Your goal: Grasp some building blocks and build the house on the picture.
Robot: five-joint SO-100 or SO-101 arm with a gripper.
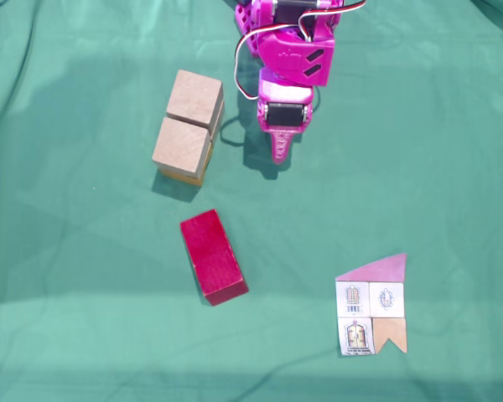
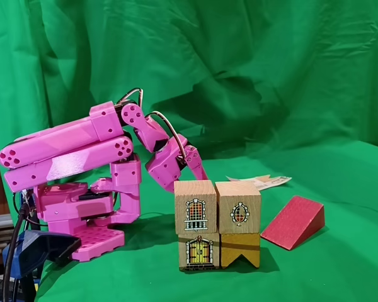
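Blocks: 4 printed cubes stacked as walls, lower centre of frame; red wedge roof lying apart, mid-frame, awaiting pickup. Picture card lower right. Gripper apparently closed, holding nothing.

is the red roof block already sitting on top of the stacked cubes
No, in a fixed view the red block lies on the cloth beside the stacked cubes.

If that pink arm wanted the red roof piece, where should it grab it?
Probably from above, jaws closing across the narrow width of the red wedge block, on its two flat side faces. The side-on fixed view shows its top sloping, so gripping top to bottom would likely slip.
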